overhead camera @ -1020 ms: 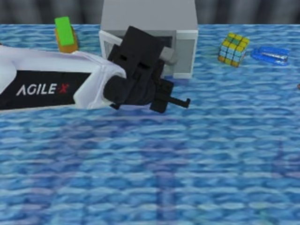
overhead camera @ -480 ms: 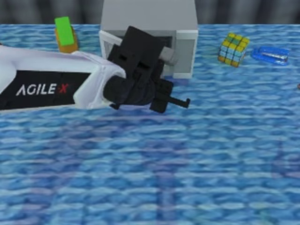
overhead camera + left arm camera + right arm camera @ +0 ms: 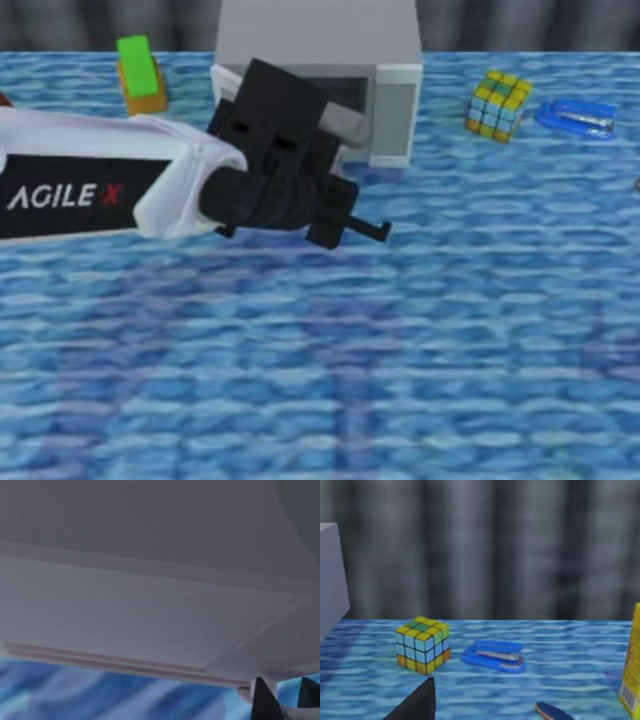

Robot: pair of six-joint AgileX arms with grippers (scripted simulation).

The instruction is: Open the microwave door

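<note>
- The near half of the counter, a rippled blue surface, carries nothing in the top view.
- The left arm reaches in from the counter's left edge, and its black left tool sits just in front of the microwave door. A second ago it stood a little farther toward the right edge; it has drawn back toward the left edge and slightly toward the near edge.
- The door's free edge now stands a little farther out from the microwave than before. I judge the pull has begun to swing it open, with most of the swing left.
- Whether the left tool is closed on the handle I cannot tell: the arm hides it from above, and the left wrist view shows mostly the door's pale panel close up.
- The microwave stands at the far edge, near the middle.
- Toward the far left corner sits a green-topped block; toward the far right, a puzzle cube and a blue stapler.
- The right arm is parked out of the top view; its tool's state cannot be told.
- Behind the counter hangs a dark, grey-streaked backdrop.
</note>
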